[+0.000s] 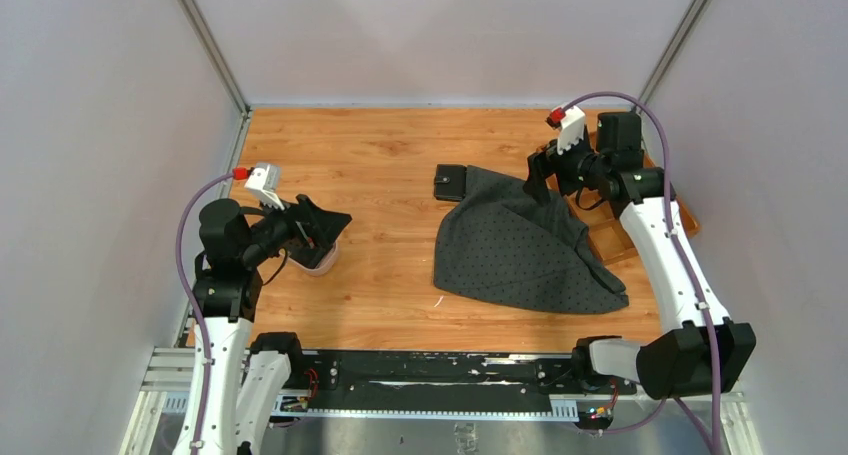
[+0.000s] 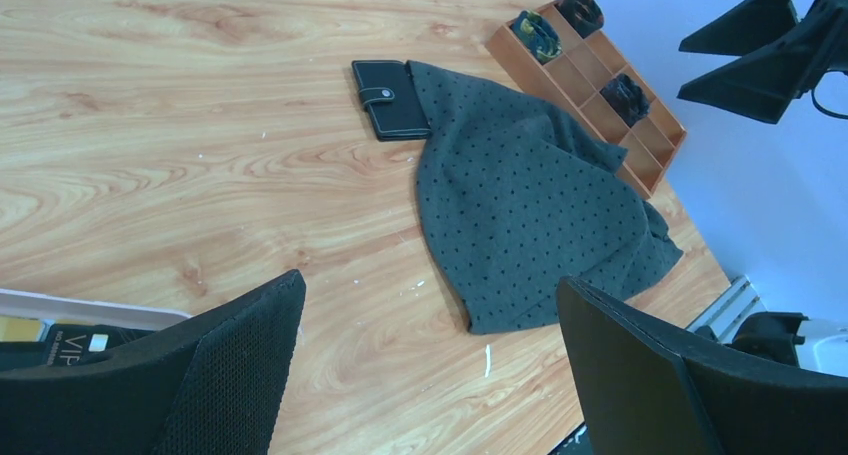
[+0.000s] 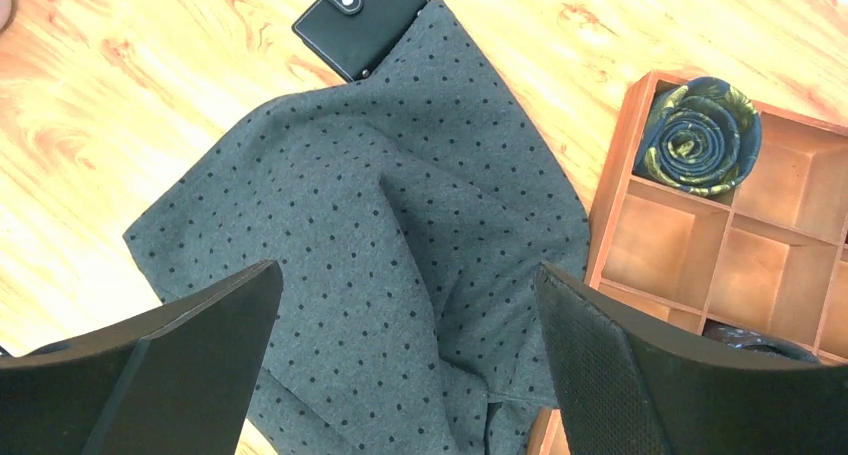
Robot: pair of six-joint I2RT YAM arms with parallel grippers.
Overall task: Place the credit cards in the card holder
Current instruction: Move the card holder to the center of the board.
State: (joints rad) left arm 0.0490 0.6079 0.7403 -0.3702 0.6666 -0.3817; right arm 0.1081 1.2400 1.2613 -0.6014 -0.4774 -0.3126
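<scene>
Only the left wrist view shows black and gold plastic credit cards [image 2: 75, 343] in a pinkish shallow tray [image 2: 90, 308], 8 o'clock. Both the left gripper [image 2: 430, 285] and right gripper [image 3: 408, 272] gape, empty.

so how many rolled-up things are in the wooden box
3. A blue-and-yellow roll and a dark roll sit side by side at one end of the box; a second dark roll lies further along. The cloth may hide more.

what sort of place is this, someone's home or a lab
Most likely a robot lab test cell: plain white panels box in a wooden table, and two robot arms are bolted to a metal rail at its near edge.
</scene>
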